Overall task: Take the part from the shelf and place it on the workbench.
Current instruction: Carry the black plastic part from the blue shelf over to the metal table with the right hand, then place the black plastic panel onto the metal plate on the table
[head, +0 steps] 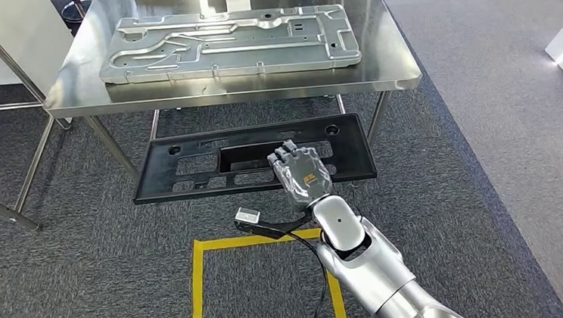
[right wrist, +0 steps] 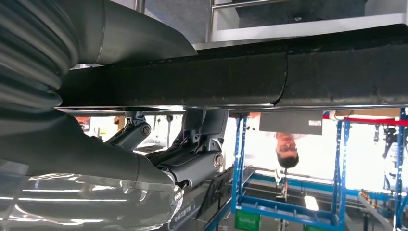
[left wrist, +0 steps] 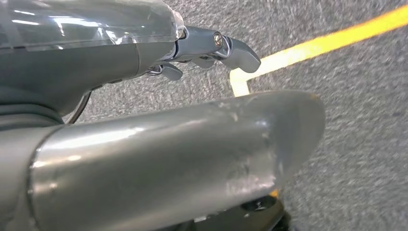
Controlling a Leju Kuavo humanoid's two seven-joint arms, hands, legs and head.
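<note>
While the right hand (head: 302, 174) sits near the middle of the head view, it's gripping the near long edge of the black part (head: 188, 166), fingers over the top of the rim. From the right wrist view you can see the thumb on one face of that edge and the darker fingers (right wrist: 192, 163) curled against the other, so it's a proper clamp. The panel is a long flat black frame with cutouts, stretching mostly out to the left of the hand, held level in front of the workbench (head: 393, 74) and lower than its top. Up on the steel top, upper middle of the frame, lies a grey stamped metal plate (head: 231, 41). Yellow floor tape (head: 197, 287) sits at the bottom. The left hand (left wrist: 211, 45) hangs over carpet, fingers loosely apart, holding nothing.
</note>
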